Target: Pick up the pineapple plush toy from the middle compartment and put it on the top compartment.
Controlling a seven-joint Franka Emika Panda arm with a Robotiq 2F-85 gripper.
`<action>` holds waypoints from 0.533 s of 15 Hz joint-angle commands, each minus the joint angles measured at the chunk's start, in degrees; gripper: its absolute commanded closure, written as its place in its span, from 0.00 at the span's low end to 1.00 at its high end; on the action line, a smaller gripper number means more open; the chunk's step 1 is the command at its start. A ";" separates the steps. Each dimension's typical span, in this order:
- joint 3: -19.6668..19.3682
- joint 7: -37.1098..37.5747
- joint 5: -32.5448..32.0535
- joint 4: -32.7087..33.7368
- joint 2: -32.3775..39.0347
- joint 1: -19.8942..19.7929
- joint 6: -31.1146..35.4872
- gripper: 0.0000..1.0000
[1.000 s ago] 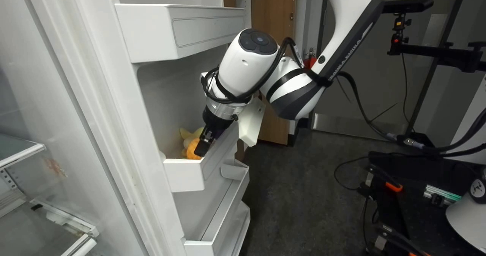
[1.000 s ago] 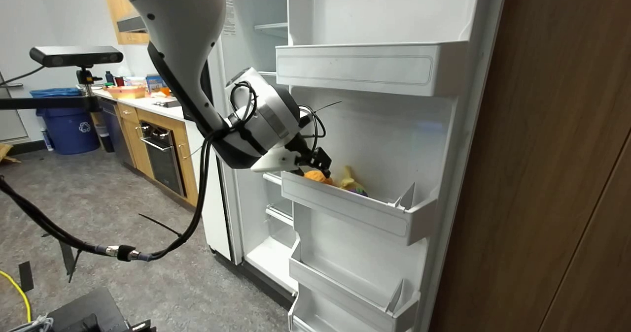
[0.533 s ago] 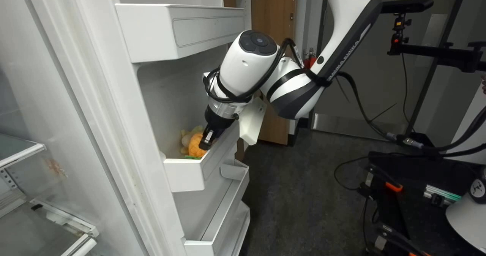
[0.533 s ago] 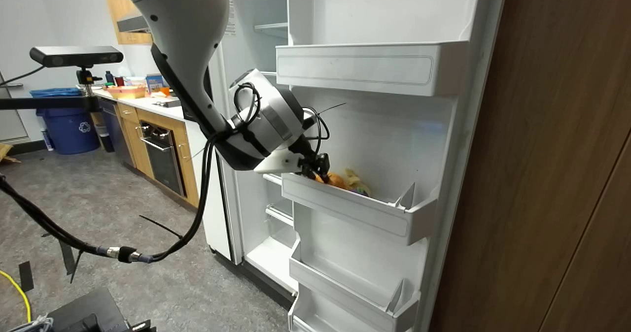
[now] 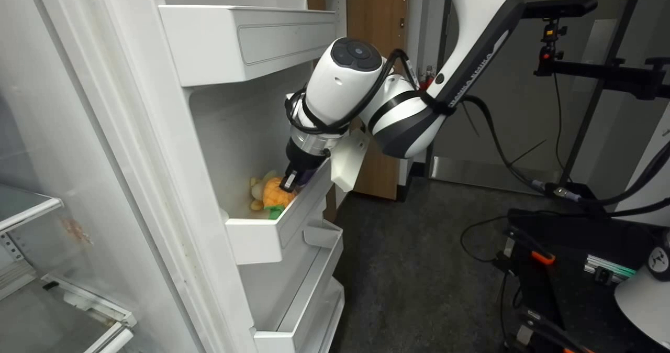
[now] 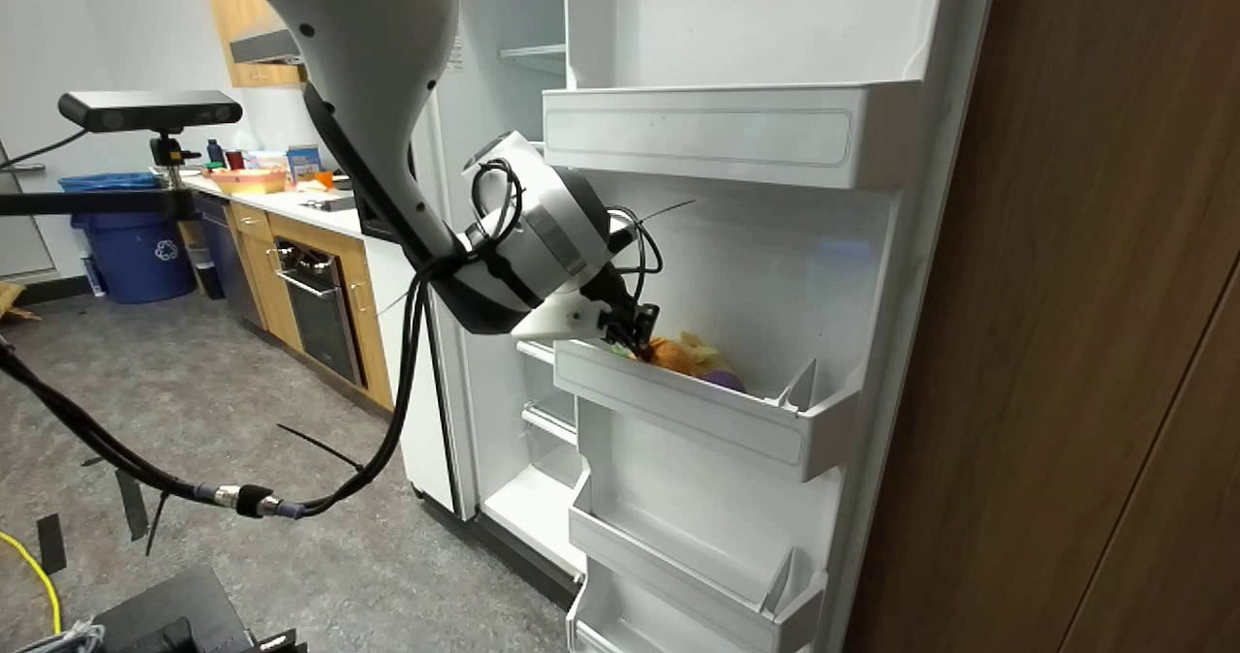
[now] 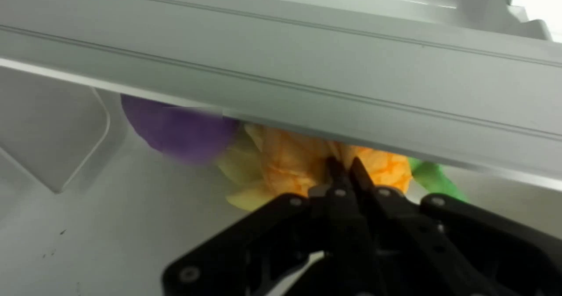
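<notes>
The orange pineapple plush toy [image 7: 285, 164] with its green leaves [image 7: 432, 179] is in the middle compartment [image 6: 678, 406], partly hidden behind the front wall. My gripper [image 7: 347, 160] points down into that bin, its fingertips close together with a fold of the orange cloth pinched between them. In an exterior view the toy [image 5: 275, 193] lies on its side around the fingertips, leaves toward the bin's near end. Above the arm's wrist, the top compartment [image 6: 693, 139] spans the fridge door; its inside is hidden by its front wall.
A pale yellow toy [image 7: 243, 173] and a purple item [image 7: 189, 133] sit beside the pineapple in the same bin. A small divider [image 6: 799, 387] stands farther along. A lower bin [image 6: 668, 575] is below. The top compartment's underside overhangs the arm's wrist.
The jaws have closed on the orange toy. The gripper has moved slightly along the bin, and the toy has shifted with it, bringing its green leaves into view.
</notes>
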 commanded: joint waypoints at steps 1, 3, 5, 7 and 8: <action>0.12 -0.56 0.71 -0.06 -2.82 -0.38 -0.47 0.99; 0.84 -1.96 1.60 -1.14 -5.21 -0.47 -1.15 0.99; 1.72 -3.55 2.90 -2.37 -7.71 -0.74 -1.10 0.99; 3.98 -8.55 7.72 -5.33 -9.81 -1.80 -2.03 0.99; 5.33 -11.88 11.05 -6.85 -10.85 -2.43 -2.04 0.99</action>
